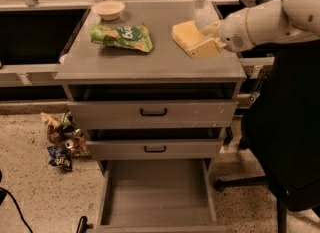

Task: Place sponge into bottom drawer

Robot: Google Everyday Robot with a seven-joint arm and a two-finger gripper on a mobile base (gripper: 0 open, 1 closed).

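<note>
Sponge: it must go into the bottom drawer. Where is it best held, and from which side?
Its right end, across the thin faces, from the right: the sponge is a flat soft block, tilted above the cabinet top, and the gripper over the top's right edge grips that end.

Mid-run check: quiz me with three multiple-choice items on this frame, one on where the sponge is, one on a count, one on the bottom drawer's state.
1. Where is the sponge?
A. held by the gripper above the right side of the cabinet top
B. on the floor
C. inside a drawer

2. How many drawers show a black handle?
A. one
B. two
C. three

3. The bottom drawer is:
A. shut
B. open with a bag inside
C. pulled open, bare inside

Answers: 1 A, the gripper clamps it at the arm's end. 2 B, only the upper two have handles. 3 C, its grey floor shows.
</note>
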